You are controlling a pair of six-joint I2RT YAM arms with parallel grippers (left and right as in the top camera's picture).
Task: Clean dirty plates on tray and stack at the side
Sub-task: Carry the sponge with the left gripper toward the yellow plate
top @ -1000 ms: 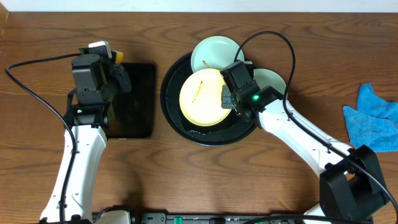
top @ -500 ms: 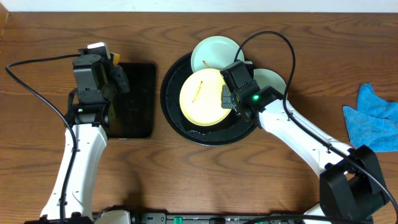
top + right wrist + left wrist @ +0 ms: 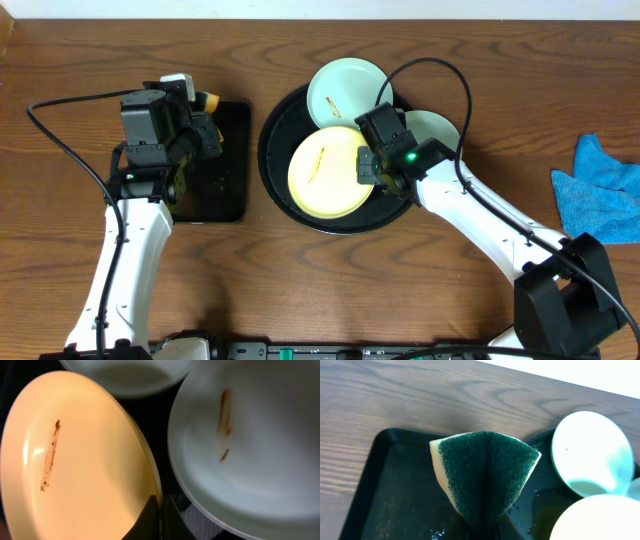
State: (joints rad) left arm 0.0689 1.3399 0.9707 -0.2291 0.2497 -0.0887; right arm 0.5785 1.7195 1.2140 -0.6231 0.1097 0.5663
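The round black tray [image 3: 273, 125] holds three plates. My right gripper [image 3: 366, 166] is shut on the right rim of the pale yellow plate [image 3: 322, 172], which carries a brown streak. In the right wrist view the fingertips [image 3: 152, 519] pinch that yellow plate [image 3: 65, 460] at its edge. A mint plate [image 3: 250, 450] with a brown smear lies beside it, and another mint plate [image 3: 130, 375] shows above. In the overhead view one mint plate [image 3: 345, 88] leans on the tray's far rim and the other [image 3: 436, 128] is partly under my right arm. My left gripper [image 3: 203, 128] is shut on a folded green-and-yellow sponge [image 3: 485, 470].
A smaller rectangular black tray [image 3: 225, 185], wet inside, lies left of the round tray, under my left gripper. A blue cloth [image 3: 600, 190] sits at the table's right edge. Cables trail from both arms across the wooden table.
The yellow plate has shifted toward the front of the tray in my right gripper's hold. My left gripper has moved right with the sponge, toward the round tray.
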